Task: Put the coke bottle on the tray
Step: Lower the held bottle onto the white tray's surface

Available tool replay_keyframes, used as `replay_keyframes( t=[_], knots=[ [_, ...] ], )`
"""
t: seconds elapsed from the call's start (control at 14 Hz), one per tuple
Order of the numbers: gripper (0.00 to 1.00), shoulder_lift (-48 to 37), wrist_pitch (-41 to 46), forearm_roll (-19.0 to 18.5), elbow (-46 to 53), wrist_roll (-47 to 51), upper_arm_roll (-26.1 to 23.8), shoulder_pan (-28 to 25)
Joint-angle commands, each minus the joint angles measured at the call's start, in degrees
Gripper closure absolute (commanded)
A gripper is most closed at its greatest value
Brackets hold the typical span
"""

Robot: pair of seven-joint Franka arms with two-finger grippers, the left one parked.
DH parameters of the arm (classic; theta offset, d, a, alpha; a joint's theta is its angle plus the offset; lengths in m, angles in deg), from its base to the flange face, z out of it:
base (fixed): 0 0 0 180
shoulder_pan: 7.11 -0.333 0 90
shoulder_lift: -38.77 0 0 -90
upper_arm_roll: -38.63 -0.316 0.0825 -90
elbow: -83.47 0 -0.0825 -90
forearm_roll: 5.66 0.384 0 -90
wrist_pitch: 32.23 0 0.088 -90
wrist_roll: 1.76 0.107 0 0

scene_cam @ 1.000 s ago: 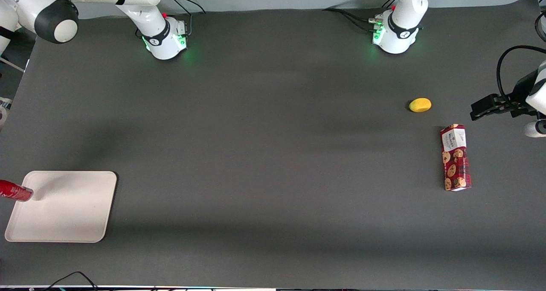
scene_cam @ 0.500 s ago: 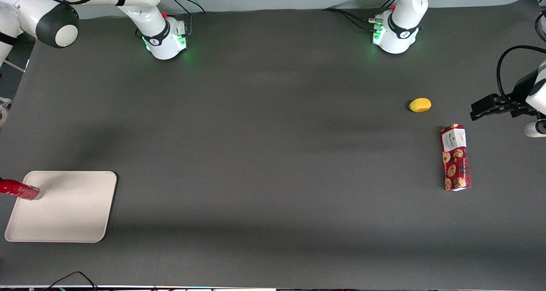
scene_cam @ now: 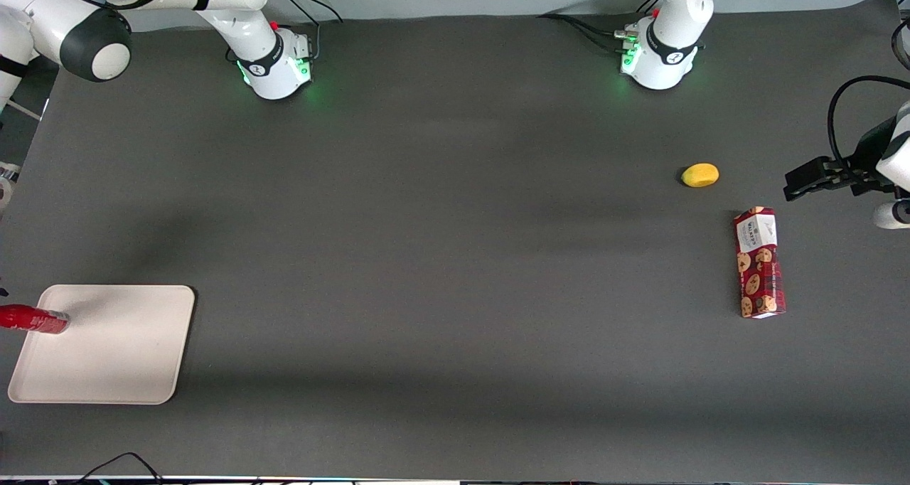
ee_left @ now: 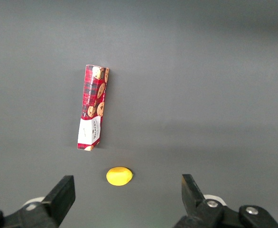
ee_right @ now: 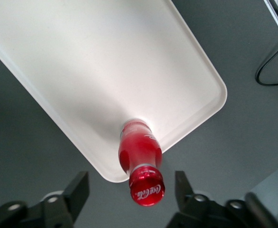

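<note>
Your worktop (scene_cam: pixel 455 257) carries the tray (scene_cam: pixel 114 357) at the working arm's end. The cookie box (scene_cam: pixel 759 263) and a yellow lemon-like piece (scene_cam: pixel 700 175) lie close together, toward the parked arm's end. The coke bottle (ee_right: pixel 139 161) stands on the tray beside its rim. Above its cap, your tool (ee_right: pixel 132 192) has its fingers spread apart, clear of the bottle.

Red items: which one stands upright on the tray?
The coke bottle stands on the tray near its corner, beneath the open gripper. The cookie box lies flat on the table toward the parked arm's end.
</note>
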State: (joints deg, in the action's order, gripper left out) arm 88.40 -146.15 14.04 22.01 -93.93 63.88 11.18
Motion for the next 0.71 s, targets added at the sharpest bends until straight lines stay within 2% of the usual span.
replay_keyframes(
  t=[0.0, 0.21, 0.43, 0.64],
  knots=[
    [0.0, -0.67, 1.85, 1.4, 1.79, 1.29, 0.14, 0.44],
    [0.0, -4.09, 4.57, 0.88, 1.79, 2.43, 0.23, -0.09],
    [0.0, -9.8, 13.08, -1.4, 1.62, 11.81, -0.12, -0.88],
    [0.0, -15.25, 21.26, -4.74, 1.44, 24.81, -0.29, -6.05]
  ],
)
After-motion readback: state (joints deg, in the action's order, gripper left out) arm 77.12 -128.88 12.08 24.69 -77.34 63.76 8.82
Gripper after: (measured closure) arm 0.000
